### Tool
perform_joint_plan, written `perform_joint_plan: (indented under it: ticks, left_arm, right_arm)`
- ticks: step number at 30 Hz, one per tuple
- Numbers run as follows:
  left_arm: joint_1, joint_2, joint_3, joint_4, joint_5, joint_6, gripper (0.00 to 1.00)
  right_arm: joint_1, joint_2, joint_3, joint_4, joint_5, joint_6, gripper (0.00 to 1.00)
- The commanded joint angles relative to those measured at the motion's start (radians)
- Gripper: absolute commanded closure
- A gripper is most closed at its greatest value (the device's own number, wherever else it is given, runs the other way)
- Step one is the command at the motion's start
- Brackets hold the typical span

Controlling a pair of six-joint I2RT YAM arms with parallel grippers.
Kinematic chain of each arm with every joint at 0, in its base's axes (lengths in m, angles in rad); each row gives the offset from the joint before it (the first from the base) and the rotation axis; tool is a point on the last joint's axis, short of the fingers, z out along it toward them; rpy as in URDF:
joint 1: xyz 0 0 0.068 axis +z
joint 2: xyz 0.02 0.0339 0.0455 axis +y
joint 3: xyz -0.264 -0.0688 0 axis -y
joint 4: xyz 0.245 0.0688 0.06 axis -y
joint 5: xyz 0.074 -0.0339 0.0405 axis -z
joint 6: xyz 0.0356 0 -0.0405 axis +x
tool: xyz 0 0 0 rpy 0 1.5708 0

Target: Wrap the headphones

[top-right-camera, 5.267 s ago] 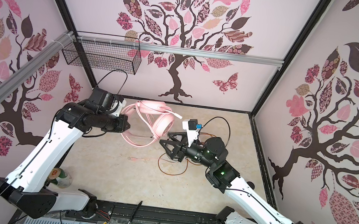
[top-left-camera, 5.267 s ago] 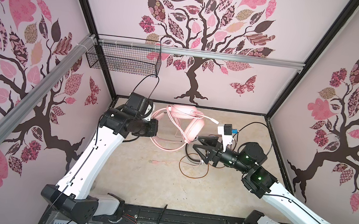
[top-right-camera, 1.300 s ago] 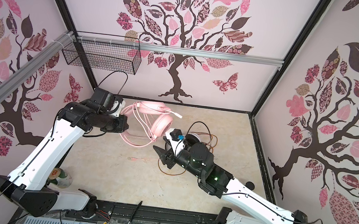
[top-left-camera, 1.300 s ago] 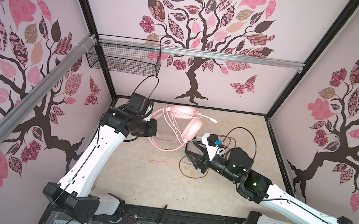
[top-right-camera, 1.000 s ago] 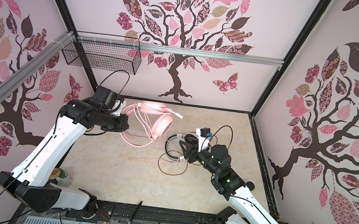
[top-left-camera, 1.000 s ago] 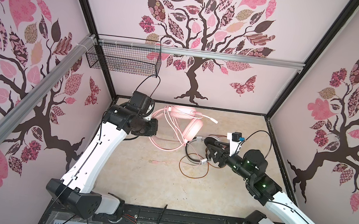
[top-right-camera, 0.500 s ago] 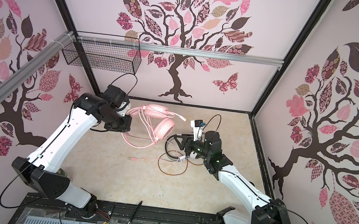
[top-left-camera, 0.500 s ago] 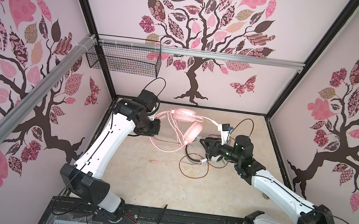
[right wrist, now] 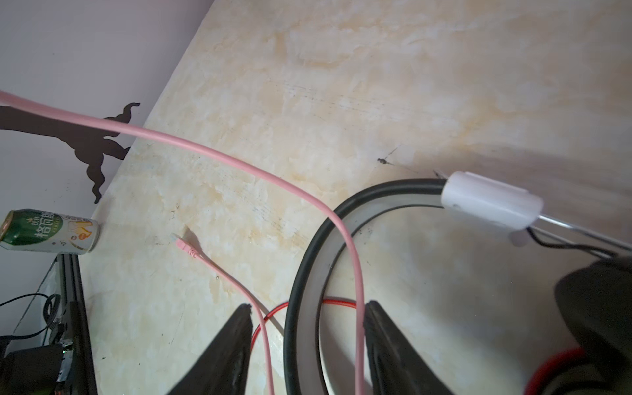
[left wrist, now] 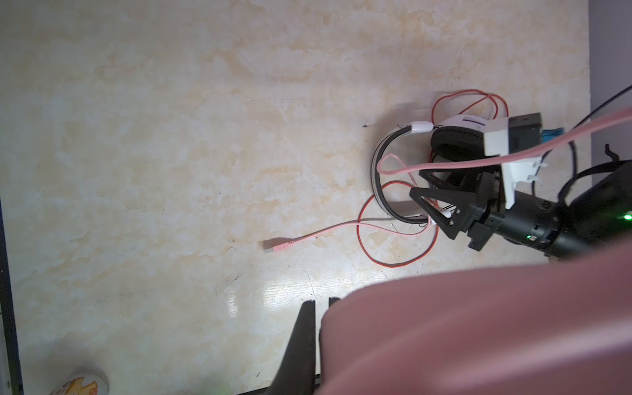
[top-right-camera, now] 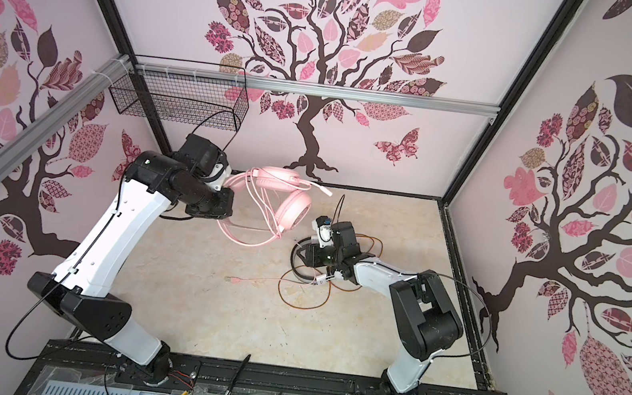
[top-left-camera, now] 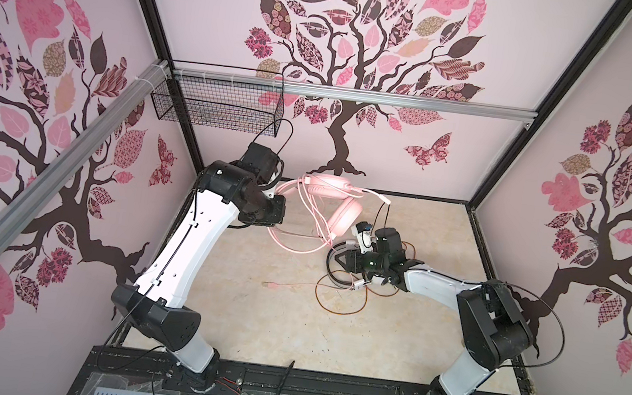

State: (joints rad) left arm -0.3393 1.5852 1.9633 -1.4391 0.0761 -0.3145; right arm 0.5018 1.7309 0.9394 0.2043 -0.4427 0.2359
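In the left wrist view the pink headset (left wrist: 478,325) was a blur filling one corner, hiding all but the tips of the jaws of the left gripper (left wrist: 320,302). The can (left wrist: 78,384) was cut by the edge. In both top views the right gripper (top-left-camera: 334,258) covered most of the white headset (top-left-camera: 331,274); its blurred earpad ran off the right wrist view.

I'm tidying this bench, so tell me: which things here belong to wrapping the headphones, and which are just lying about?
Job:
pink headset
pink cord
white-and-black headset
red cord

Lying about:
can
basket
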Motion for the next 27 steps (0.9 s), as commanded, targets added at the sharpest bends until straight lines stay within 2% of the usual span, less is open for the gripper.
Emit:
perform_joint_plan:
  ticks: [1, 5, 8, 13, 16, 20, 27]
  left_arm:
    - [-0.001, 0.02, 0.093, 0.044, 0.049, -0.014, 1.0]
    - [-0.001, 0.04, 0.115, 0.047, 0.051, -0.002, 1.0]
    - [-0.001, 0.053, 0.131, 0.047, 0.059, 0.003, 1.0]
    - [-0.002, 0.084, 0.17, 0.048, 0.055, 0.009, 1.0]
    - [0.0, 0.116, 0.21, 0.042, 0.04, 0.015, 1.0]
    - [0.015, 0.162, 0.273, 0.032, 0.001, 0.019, 1.0]
    - [0.103, 0.199, 0.342, 0.042, 0.021, 0.011, 1.0]
  right_arm:
    - [0.015, 0.057, 0.05, -0.053, 0.073, -0.034, 0.45]
    - [0.018, 0.081, 0.054, -0.074, 0.145, -0.04, 0.45]
    - [0.017, 0.11, 0.066, -0.087, 0.144, -0.044, 0.48]
    - [0.02, 0.104, 0.067, -0.084, 0.1, -0.046, 0.9]
    - [0.03, 0.056, 0.042, -0.105, 0.127, -0.054, 0.99]
    - [0.037, -0.047, -0.04, -0.132, 0.162, -0.038, 1.0]
    - [0.048, -0.229, -0.184, -0.191, 0.229, -0.036, 1.0]
